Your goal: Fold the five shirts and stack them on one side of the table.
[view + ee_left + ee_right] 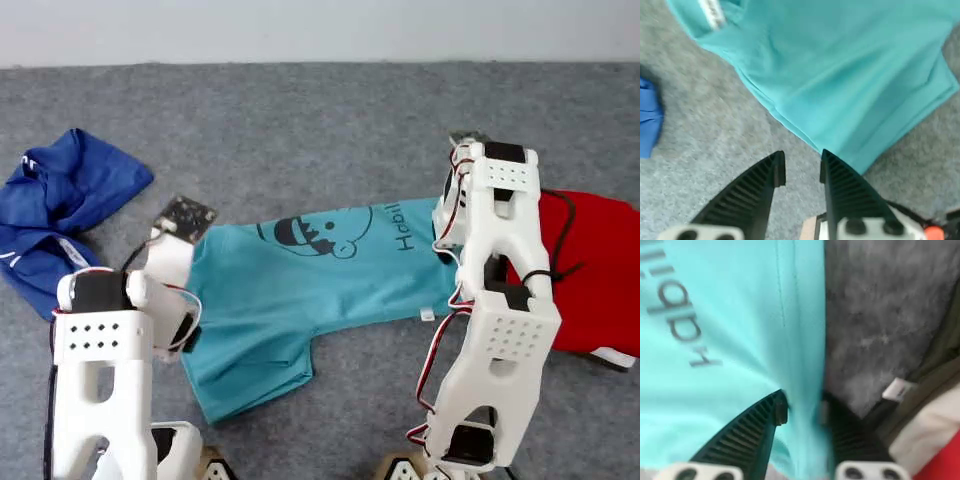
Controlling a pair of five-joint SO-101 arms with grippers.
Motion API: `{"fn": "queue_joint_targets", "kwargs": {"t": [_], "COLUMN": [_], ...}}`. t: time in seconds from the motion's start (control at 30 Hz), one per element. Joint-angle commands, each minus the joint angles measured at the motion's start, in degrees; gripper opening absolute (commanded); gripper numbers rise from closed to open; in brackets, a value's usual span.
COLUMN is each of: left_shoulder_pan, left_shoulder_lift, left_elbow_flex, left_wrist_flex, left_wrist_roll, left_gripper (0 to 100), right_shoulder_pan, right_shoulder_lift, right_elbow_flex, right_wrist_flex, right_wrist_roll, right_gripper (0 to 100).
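High view: teal shirt [320, 290] spread mid-bench [300, 130], between blue shirt [60, 210] and red shirt [590, 270]. Right pincer [802, 407] opening at one edge; left pincer [801, 167] partly parted, empty, just off the opposite end. Risk: lopsided lift, bunched cloth, through a left-side grab missing the fabric.

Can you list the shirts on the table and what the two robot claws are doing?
middle: teal T-shirt with a cartoon print, spread out on the grey carpeted table
left side: crumpled blue shirt
right side: red shirt
left gripper: open, over bare carpet beside the teal shirt's edge
right gripper: at the teal shirt's edge
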Motion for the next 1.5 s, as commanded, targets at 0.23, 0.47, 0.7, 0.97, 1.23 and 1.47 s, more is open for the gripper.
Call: {"fn": "queue_joint_targets", "kwargs": {"t": [0.23, 0.47, 0.7, 0.97, 1.23, 1.47], "left_shoulder_pan": [0.44, 6.42, 14.07, 14.42, 14.51, 27.08], "left_shoulder_lift": [-0.79, -1.14, -1.14, -1.14, -1.23, -1.05], "left_elbow_flex": [10.07, 23.25, 23.69, 21.93, 13.85, 16.22], "left_wrist_flex": [-10.73, -18.64, -19.08, -16.44, -14.59, -11.43], "left_wrist_roll": [-9.23, -14.59, -14.51, -14.59, -14.42, -14.59], "left_gripper": [13, 8, 6, 6, 6, 6], "right_shoulder_pan": [-0.13, 0.04, -0.04, 0.22, 0.22, 0.22], "right_shoulder_lift": [-4.79, -5.67, -5.58, -5.58, -5.58, -5.58], "right_elbow_flex": [-12.48, -14.68, -14.51, -9.67, -6.77, -6.77], "right_wrist_flex": [11.82, 13.58, 13.58, 13.49, 13.49, 13.49], "right_wrist_roll": [3.16, 3.16, 3.16, 3.16, 3.16, 3.16], "right_gripper": [28.1, 28.1, 28.1, 28.1, 28.1, 28.1]}}
